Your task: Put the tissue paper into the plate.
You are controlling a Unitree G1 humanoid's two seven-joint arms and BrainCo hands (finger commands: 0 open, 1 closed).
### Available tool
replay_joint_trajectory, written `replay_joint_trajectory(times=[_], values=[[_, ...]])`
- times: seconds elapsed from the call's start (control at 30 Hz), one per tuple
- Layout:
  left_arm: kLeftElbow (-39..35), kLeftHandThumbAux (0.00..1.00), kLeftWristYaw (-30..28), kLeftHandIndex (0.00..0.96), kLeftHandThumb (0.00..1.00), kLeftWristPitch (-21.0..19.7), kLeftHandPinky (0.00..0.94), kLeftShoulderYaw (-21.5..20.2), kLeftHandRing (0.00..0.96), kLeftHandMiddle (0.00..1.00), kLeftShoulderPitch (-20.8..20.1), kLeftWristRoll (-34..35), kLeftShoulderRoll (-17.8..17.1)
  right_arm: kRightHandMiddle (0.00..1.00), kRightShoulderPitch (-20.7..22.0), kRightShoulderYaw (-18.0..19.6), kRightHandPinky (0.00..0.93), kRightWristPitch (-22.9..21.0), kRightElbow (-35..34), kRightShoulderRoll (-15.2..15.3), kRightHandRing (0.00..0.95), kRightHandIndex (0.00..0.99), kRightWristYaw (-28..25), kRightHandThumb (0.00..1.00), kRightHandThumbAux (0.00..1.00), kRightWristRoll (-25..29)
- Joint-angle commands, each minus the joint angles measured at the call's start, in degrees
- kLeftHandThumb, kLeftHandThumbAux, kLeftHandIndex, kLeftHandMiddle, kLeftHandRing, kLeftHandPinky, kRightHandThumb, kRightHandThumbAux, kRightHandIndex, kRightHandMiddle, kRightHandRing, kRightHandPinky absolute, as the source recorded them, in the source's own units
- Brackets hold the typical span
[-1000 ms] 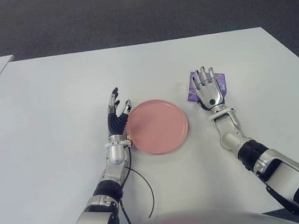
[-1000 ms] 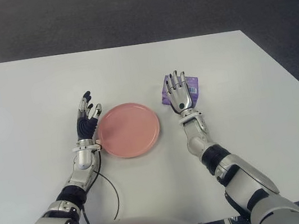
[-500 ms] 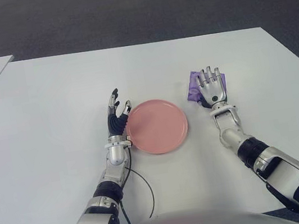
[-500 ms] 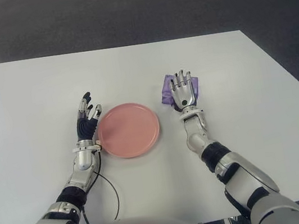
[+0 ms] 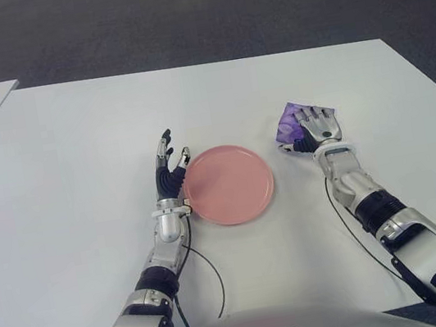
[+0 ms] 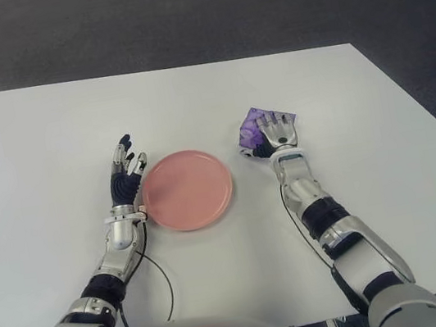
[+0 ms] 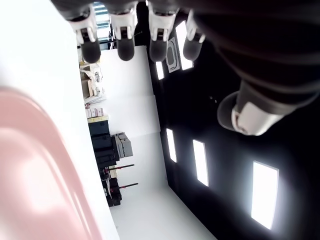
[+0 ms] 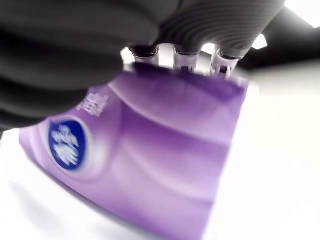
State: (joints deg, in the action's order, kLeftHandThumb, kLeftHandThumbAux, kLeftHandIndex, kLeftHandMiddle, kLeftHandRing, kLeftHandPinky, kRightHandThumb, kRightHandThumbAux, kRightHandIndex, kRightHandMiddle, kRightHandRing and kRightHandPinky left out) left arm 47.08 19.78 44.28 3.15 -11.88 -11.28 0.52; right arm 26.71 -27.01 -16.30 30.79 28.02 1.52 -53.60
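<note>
Since a second ago the right hand (image 5: 318,128) has gone from lying flat and spread over the purple tissue pack (image 5: 289,124) to tilting over it, the fingers still spread. The right wrist view shows those fingers at the pack's far edge. The pack sits just right of the pink plate (image 5: 230,184), nearer the desk's right edge than its left, not on the plate. The left hand (image 5: 171,173) shows just beside the plate's left rim, fingers (image 7: 125,49) released and extended, holding nothing.
</note>
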Motion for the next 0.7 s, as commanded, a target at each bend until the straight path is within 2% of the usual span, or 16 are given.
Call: replay_joint_trajectory(times=[0.03,0.2,0.37,0.7], values=[[3.11,0.496,-0.77,0.000,0.000,-0.73,0.000,0.31,0.000,0.000,6.67,-0.47,-0.25,0.000,-5.02,1.38,0.000,8.94,1.80,-0.98,0.000,0.017,-14.01,0.282,0.231,12.32],[2.54,0.489,-1.35,0.000,0.003,-0.96,0.000,0.31,0.000,0.000,6.95,-0.19,-0.35,0.000,-4.79,2.08,0.000,11.04,1.30,-0.19,0.000,0.028,-18.56,0.308,0.221,15.86],[1.93,0.486,-1.53,0.000,0.005,-1.02,0.000,0.35,0.000,0.000,7.30,-0.23,-0.47,0.000,-4.42,3.52,0.000,11.03,2.33,-0.67,0.000,0.033,-22.69,0.336,0.225,19.90],[0.88,0.483,-1.32,0.000,0.002,-1.11,0.000,0.44,0.000,0.000,7.91,-0.62,-0.90,0.000,-4.69,4.88,0.000,10.87,3.17,-1.59,0.000,0.159,-24.63,0.369,0.178,23.79]])
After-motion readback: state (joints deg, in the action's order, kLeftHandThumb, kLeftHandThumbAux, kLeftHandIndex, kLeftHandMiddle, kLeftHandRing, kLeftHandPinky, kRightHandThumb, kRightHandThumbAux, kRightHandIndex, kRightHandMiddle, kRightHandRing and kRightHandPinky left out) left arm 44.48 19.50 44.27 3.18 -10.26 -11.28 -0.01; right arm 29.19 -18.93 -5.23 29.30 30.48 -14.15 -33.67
